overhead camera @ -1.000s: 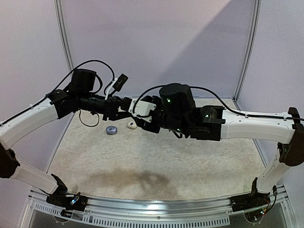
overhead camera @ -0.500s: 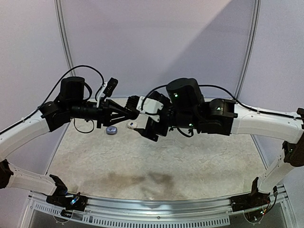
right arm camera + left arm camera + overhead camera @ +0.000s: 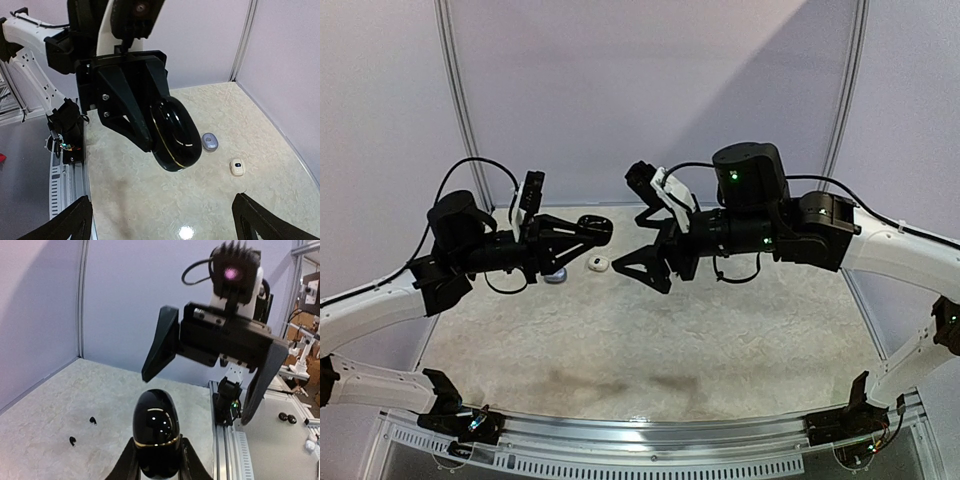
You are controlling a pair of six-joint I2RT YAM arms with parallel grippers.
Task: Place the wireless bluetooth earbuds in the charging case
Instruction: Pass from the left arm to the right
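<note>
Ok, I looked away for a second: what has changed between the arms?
The grippers drew apart: the right gripper, open, pulled back right; the left gripper, shut on the glossy black egg-shaped case, shifted slightly left. The grey oval case and white rounded case stayed put.

"Could you read any words or numbers anywhere?"

"No. There was no name, number or sign clear enough for me to read in any of the three views."
</note>
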